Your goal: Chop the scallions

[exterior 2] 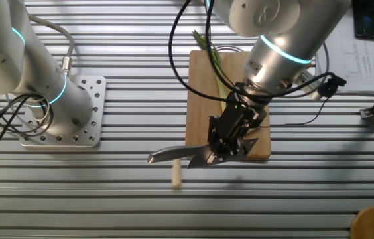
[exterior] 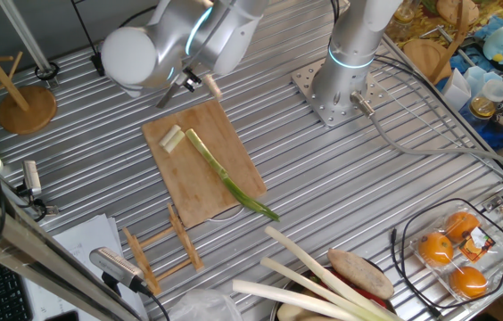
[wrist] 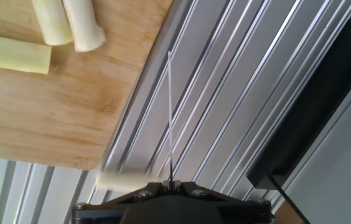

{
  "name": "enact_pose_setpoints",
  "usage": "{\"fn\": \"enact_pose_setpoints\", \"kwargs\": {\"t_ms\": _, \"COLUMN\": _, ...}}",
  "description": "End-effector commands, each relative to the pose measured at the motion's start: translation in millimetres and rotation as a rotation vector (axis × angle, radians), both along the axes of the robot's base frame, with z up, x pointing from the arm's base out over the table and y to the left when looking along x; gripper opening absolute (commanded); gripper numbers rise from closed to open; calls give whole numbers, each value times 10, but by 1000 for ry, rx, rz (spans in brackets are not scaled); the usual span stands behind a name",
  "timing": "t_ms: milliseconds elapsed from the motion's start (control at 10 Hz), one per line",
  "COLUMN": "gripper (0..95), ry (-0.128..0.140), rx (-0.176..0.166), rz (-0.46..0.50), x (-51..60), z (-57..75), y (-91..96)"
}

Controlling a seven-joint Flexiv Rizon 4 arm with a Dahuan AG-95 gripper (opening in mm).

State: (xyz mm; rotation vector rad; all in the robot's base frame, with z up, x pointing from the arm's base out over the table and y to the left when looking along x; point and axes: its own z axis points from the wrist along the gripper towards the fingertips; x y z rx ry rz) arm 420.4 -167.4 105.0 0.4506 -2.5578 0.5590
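Bright, even light fills both fixed views, and the ribbed metal counter (exterior: 341,178) throws pale glare along its ridges, with only soft shadows beneath the arm. In the hand view the wooden board (wrist: 57,106) and the cut pieces are fairly sharp, while the dark claw (wrist: 169,200) at the bottom edge is close and blurred. A pale smear beside it is out of focus.
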Motion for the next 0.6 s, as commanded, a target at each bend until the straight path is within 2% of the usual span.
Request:
{"fn": "enact_pose_setpoints", "kwargs": {"t_ms": 100, "gripper": 0, "ry": -26, "rx": 28, "rz": -4, "x": -25, "z": 83, "y": 57}}
{"fn": "enact_pose_setpoints", "kwargs": {"t_ms": 400, "gripper": 0, "ry": -82, "rx": 89, "rz": -21, "x": -50, "z": 240, "y": 214}}
{"fn": "enact_pose_setpoints", "kwargs": {"t_ms": 600, "gripper": 0, "ry": -132, "rx": 161, "rz": -29, "x": -57, "z": 307, "y": 305}}
